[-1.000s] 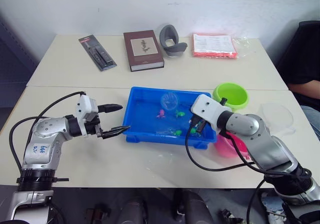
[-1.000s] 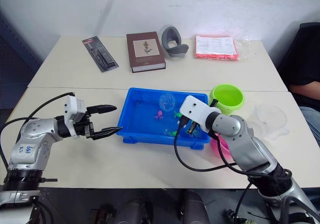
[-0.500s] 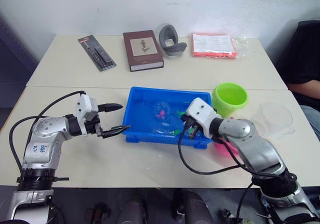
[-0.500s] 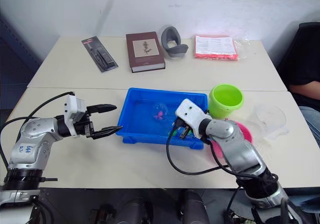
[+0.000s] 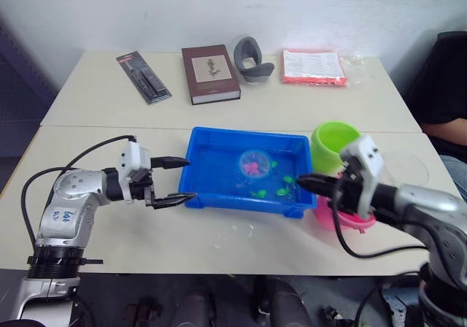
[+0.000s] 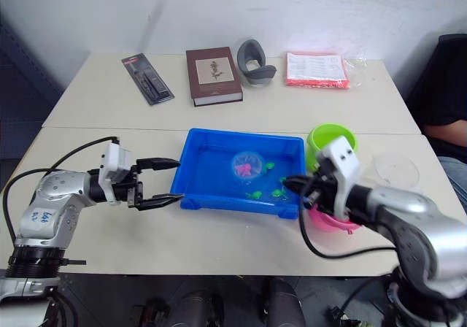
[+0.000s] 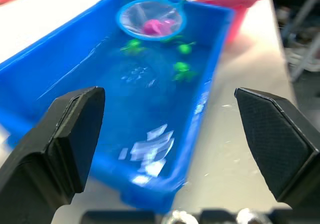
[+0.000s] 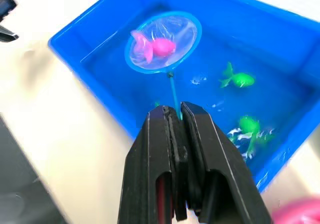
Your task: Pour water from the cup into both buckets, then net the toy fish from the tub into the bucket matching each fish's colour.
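Your right gripper [image 8: 176, 115] is clamped on the net [image 8: 163, 42], whose pink fish [image 8: 152, 47] hangs mid-frame over the tub [image 6: 191, 190]; the pink bucket [image 6: 327, 221] sits lower right, beside that arm.

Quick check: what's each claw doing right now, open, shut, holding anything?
Left claw: open, holding nothing, beside the tub.
Right claw: shut on the net handle, a pink fish in the hoop.
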`<action>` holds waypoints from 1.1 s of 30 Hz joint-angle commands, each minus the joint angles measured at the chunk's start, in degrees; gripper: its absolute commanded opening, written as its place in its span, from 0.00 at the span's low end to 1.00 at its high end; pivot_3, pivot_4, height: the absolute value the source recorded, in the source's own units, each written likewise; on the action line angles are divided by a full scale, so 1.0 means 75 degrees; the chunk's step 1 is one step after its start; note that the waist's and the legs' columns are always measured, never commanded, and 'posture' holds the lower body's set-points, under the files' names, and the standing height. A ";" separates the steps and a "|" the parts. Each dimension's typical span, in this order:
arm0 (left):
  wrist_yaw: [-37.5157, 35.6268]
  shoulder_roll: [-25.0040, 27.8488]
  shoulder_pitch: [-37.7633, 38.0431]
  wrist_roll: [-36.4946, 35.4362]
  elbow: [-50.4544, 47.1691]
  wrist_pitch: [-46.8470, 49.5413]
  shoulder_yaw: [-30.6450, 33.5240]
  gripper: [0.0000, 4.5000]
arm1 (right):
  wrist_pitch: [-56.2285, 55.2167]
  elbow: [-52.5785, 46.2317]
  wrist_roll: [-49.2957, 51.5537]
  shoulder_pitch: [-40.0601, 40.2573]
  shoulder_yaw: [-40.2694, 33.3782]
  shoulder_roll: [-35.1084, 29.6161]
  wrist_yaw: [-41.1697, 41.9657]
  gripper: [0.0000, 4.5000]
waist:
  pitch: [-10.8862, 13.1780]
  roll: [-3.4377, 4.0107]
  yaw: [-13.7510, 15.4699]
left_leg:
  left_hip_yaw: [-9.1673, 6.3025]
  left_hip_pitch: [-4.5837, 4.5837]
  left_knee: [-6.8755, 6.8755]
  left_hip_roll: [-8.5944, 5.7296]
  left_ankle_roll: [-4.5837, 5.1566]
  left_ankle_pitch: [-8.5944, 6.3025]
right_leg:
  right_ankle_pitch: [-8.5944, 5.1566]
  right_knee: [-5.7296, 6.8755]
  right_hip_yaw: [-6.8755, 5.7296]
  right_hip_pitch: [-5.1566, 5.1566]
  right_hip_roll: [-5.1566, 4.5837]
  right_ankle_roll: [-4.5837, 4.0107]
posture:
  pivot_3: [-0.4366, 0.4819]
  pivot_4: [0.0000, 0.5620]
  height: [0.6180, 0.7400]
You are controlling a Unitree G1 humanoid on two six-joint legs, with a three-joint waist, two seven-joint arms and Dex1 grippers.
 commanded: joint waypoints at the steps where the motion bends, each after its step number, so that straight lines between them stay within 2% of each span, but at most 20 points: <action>1: -0.0044 -0.0301 -0.0201 -0.0263 -0.0373 0.0129 -0.0272 0.99 | -0.0876 -0.0632 0.0651 0.0822 -0.1478 0.0058 0.0301 0.00 | 0.0000 0.0001 0.0021 | 0.0008 0.0000 0.0000 -0.0003 0.0001 0.0000 | 0.0001 0.0001 -0.0002 -0.0001 0.0001 0.0001 | 0.48 0.27 1.00; 6: -0.0194 -0.0907 -0.0709 -0.0286 -0.0162 0.0231 -0.0805 0.99 | -0.1846 -0.1218 0.0967 0.2485 -0.3276 0.0257 0.0173 0.00 | -0.0001 0.0002 0.0115 | 0.0006 0.0035 0.0004 0.0002 0.0002 0.0001 | 0.0005 -0.0007 0.0009 0.0047 0.0024 0.0008 | 0.48 0.27 1.00; 12: -0.0507 -0.1456 -0.1229 -0.0146 0.0406 0.0132 -0.1261 0.99 | -0.3779 -0.1405 0.0525 0.4289 -0.4316 0.0847 0.0009 0.00 | -0.0008 0.0011 0.0114 | 0.0009 0.0042 0.0003 0.0001 0.0000 0.0000 | 0.0005 -0.0009 0.0074 0.0055 0.0039 0.0008 | 0.48 0.27 1.00; 18: -0.0870 -0.1728 -0.1694 -0.0040 0.1012 -0.0055 -0.1461 0.99 | -0.6425 -0.1001 -0.0845 0.6016 -0.4208 0.1692 0.0147 0.00 | -0.0010 0.0016 0.0104 | 0.0022 0.0056 -0.0002 0.0005 -0.0001 0.0000 | 0.0005 -0.0009 0.0108 0.0055 0.0055 0.0008 | 0.48 0.27 1.00; 22: -0.1029 -0.1889 -0.1919 0.0023 0.1353 -0.0181 -0.1593 0.99 | -0.8934 -0.0405 -0.2646 0.6756 -0.3246 0.2090 0.0070 0.00 | -0.0009 0.0015 0.0095 | 0.0045 0.0083 -0.0007 0.0004 -0.0002 -0.0001 | 0.0004 -0.0017 0.0120 0.0062 0.0057 0.0008 | 0.48 0.27 1.00; 25: -0.1056 -0.2030 -0.2047 0.0072 0.1508 -0.0262 -0.1637 0.99 | -1.0782 0.0177 -0.3839 0.6925 -0.2828 0.2227 -0.0285 0.00 | -0.0009 0.0014 0.0081 | 0.0078 0.0118 -0.0019 0.0002 -0.0003 -0.0003 | 0.0002 -0.0023 0.0141 0.0066 0.0056 0.0007 | 0.48 0.27 1.00; 30: -0.1006 -0.2208 -0.2079 0.0116 0.1524 -0.0280 -0.1630 0.99 | -1.3496 0.1039 -0.5795 0.6955 -0.2770 0.2265 -0.1417 0.00 | -0.0009 0.0015 0.0081 | 0.0100 0.0141 -0.0026 0.0008 -0.0006 -0.0004 | 0.0001 -0.0015 0.0177 0.0066 0.0058 0.0004 | 0.48 0.27 1.00; 33: -0.0993 -0.2238 -0.2029 0.0123 0.1478 -0.0269 -0.1627 0.99 | -1.4928 0.1504 -0.7353 0.6929 -0.2799 0.1921 -0.2152 0.00 | -0.0009 0.0015 0.0080 | 0.0104 0.0145 -0.0027 0.0009 -0.0009 -0.0005 | -0.0001 -0.0013 0.0193 0.0066 0.0057 0.0001 | 0.48 0.27 1.00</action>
